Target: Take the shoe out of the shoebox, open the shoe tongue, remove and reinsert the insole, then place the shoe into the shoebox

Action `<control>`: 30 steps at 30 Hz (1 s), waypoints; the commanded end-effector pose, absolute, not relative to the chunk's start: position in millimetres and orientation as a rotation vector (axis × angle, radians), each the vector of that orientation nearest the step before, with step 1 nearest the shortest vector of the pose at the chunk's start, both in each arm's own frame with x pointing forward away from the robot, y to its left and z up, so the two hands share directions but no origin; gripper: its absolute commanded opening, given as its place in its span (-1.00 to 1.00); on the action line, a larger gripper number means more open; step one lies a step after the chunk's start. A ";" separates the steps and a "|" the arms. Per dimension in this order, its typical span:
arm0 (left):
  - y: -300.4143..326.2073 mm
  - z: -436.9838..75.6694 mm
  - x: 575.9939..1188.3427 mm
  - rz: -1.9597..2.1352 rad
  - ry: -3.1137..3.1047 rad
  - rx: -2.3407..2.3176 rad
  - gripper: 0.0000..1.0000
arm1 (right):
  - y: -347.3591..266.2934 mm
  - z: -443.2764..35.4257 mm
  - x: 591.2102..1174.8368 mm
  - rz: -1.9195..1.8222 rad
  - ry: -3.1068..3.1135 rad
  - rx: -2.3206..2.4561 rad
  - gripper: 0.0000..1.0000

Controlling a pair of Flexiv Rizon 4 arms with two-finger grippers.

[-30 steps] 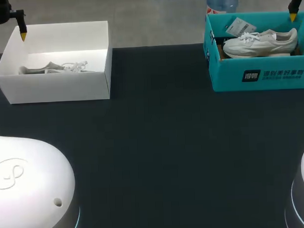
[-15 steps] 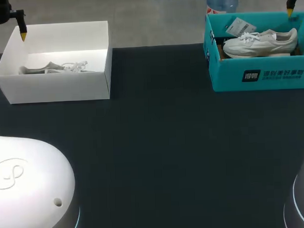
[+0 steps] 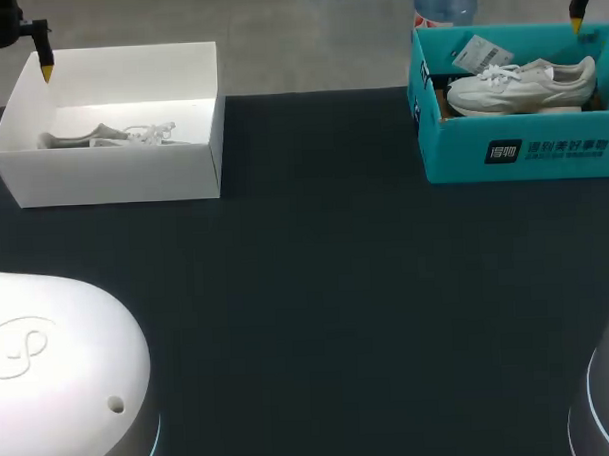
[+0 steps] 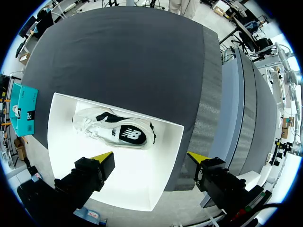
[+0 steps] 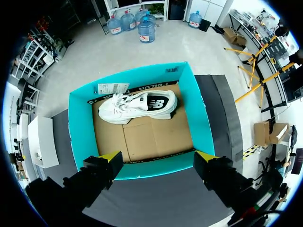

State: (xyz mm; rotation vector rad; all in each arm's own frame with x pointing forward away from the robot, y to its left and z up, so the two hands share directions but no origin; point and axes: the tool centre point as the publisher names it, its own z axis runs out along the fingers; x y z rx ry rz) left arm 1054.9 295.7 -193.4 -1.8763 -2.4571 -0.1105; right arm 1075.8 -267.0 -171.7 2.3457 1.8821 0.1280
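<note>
Since a second ago the right tool (image 5: 158,156) has moved across and down above the teal shoebox (image 5: 79,132), fingers spread wide. The white shoe (image 5: 139,105) lies inside the box, ahead of the tips. The left tool (image 4: 150,156), also spread, hangs over a white box (image 4: 173,156) holding a second shoe (image 4: 116,133); both boxes sit on the desk (image 3: 317,288).

The right gripper (image 5: 158,158) has moved well toward the table's (image 3: 317,288) far edge. In the head view its yellow fingertip (image 3: 576,23) now shows at the far rim of the teal box (image 3: 522,150). Most of that shift came in the first half second.
</note>
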 end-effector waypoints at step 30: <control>295.4 -193.0 1053.1 -0.118 -2.458 -1.876 1.00 | -298.6 -248.3 1162.0 0.052 1.676 2.336 1.00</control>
